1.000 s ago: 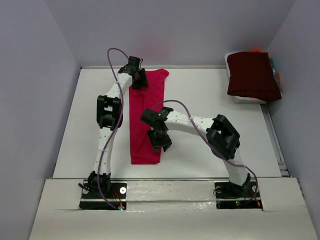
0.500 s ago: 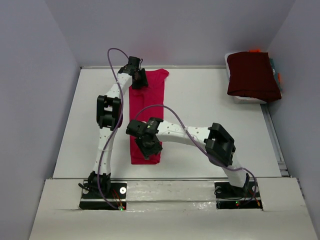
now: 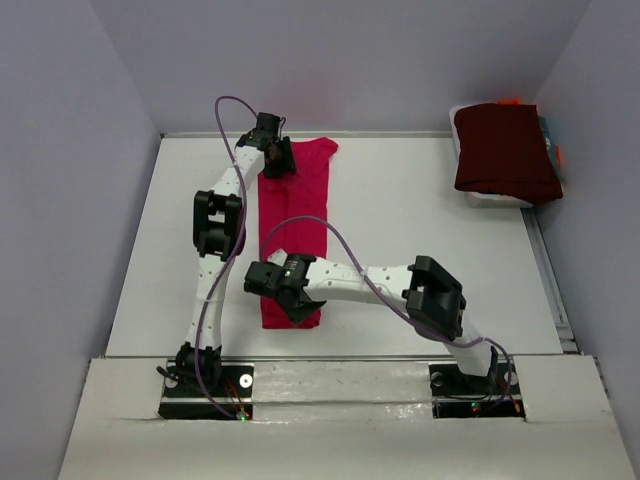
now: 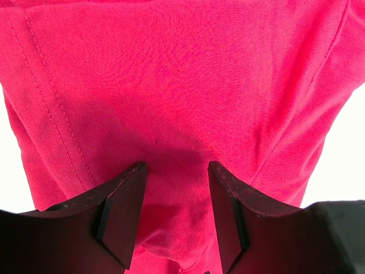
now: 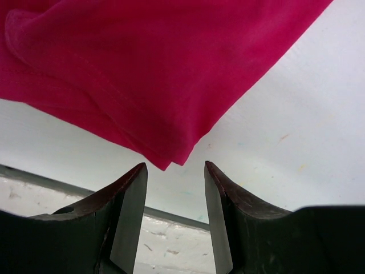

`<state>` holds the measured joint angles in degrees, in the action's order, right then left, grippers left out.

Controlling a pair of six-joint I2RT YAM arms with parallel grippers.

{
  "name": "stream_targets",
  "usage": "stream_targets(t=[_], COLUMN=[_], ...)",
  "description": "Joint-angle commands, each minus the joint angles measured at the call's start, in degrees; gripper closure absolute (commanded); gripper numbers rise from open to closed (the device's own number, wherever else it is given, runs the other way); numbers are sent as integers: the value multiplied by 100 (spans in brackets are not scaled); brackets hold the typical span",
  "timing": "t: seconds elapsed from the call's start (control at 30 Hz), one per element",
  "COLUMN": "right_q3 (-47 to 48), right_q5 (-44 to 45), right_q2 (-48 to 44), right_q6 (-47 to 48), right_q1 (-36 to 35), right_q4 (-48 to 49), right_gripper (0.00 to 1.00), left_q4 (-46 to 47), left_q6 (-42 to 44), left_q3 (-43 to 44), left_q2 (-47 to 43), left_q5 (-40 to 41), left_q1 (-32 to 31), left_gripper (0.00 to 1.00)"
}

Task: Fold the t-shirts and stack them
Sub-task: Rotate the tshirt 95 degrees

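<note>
Cloth of a bright crimson-pink colour makes up the t-shirt (image 3: pixel 295 235) that we see on the white table (image 3: pixel 420 250). It lies folded lengthwise into a long narrow strip, left of the table's middle, running from near the table's far edge towards its near edge. At the far end the strip is a little wider, and a corner pokes out towards the table's right side. The fabric is plain and soft, with no print.

In the left wrist view we see a line of stitching along a seam and gentle creases in the cloth. In the right wrist view the near end shows several layers stacked at a pointed corner, lying flat on the table close to its near edge.

We find the left gripper (image 3: pixel 277 160) at the far end of the strip, by the table's far edge. Its fingers stand apart with pink cloth beneath and between them. The right gripper (image 3: pixel 300 305) is low over the near end of the strip. Its fingers are also spread, with the layered corner just ahead of the gap between them and nothing clamped.

A dark maroon t-shirt (image 3: pixel 505 150) lies folded on a white container (image 3: pixel 490 200) at the table's far right corner, well apart from the pink one.
</note>
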<state>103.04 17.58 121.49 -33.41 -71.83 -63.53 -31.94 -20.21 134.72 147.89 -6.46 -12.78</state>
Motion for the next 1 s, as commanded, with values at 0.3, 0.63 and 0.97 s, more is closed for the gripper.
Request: stream_targets(t=[0.3, 0.63, 0.97], right_q3=[-759, -251, 330], right_q5=[1247, 1502, 1739], right_q2=[129, 296, 612], right_q6=[-429, -509, -438], right_q1=[-542, -674, -727], right_q4=[464, 386, 78], right_gripper=[50, 50, 50], left_q4=[-454, -409, -392], left_q6=[157, 184, 210], left_q3=[-129, -253, -271], left_q2=[-6, -42, 46], left_q5=[373, 400, 365], left_q1=[65, 65, 65], left_gripper=[39, 39, 39])
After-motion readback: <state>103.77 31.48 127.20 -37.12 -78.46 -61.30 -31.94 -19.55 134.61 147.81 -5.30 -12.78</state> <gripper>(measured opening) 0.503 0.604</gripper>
